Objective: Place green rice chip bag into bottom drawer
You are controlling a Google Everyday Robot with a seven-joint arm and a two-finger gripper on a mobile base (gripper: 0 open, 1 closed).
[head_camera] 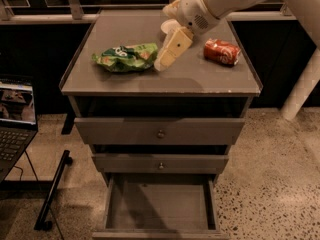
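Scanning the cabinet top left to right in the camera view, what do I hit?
green rice chip bag → gripper, right at the bag's right edge → red soda can

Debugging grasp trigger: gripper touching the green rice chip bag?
Cannot tell. Camera view puts the gripper at the right edge of the green rice chip bag, over the cabinet top; neither gap nor contact shows.

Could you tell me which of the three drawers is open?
The bottom drawer, pulled out with its floor showing; the two knobbed drawers above show only fronts. The end effector is at the right edge of the bag in the camera view.
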